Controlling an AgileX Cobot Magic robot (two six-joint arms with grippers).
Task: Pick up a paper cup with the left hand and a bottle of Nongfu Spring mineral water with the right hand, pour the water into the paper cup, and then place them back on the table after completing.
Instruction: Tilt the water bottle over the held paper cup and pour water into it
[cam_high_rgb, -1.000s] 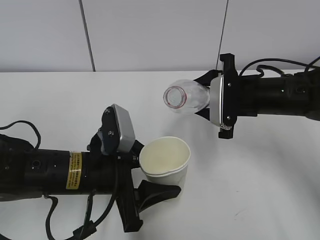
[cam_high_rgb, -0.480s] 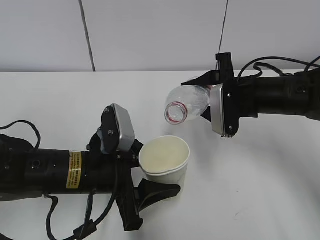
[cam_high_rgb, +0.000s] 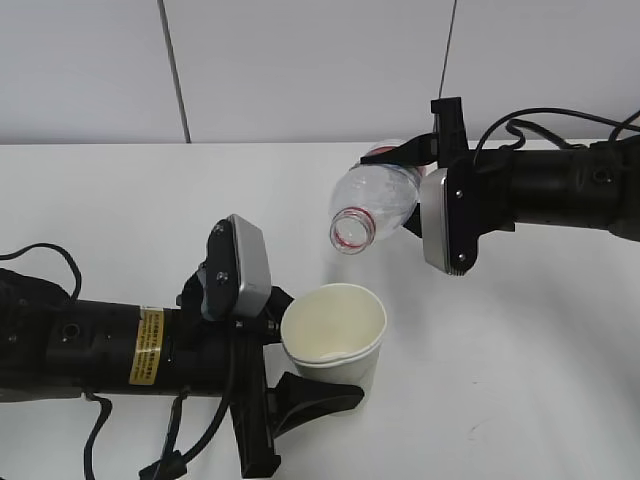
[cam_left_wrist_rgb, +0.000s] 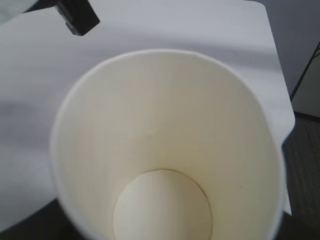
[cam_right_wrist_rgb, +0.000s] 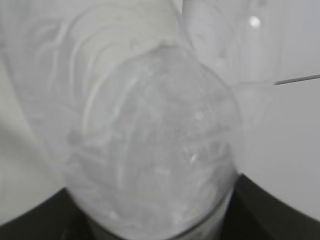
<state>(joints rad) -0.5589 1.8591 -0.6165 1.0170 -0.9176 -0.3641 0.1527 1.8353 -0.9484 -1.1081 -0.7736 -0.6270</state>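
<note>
Two pickups are looking done already: the left hand (cam_high_rgb: 275, 345) is clamping the paper cup (cam_high_rgb: 333, 332) just above the table (cam_high_rgb: 520, 380), and the right hand (cam_high_rgb: 420, 190) is gripping the uncapped Nongfu Spring bottle (cam_high_rgb: 375, 205), tilted mouth-down, above the cup and slightly behind it. Inside the cup it's looking dry, no water visible, so I'd say the pouring is only starting. Setting both down is still waiting.
</note>
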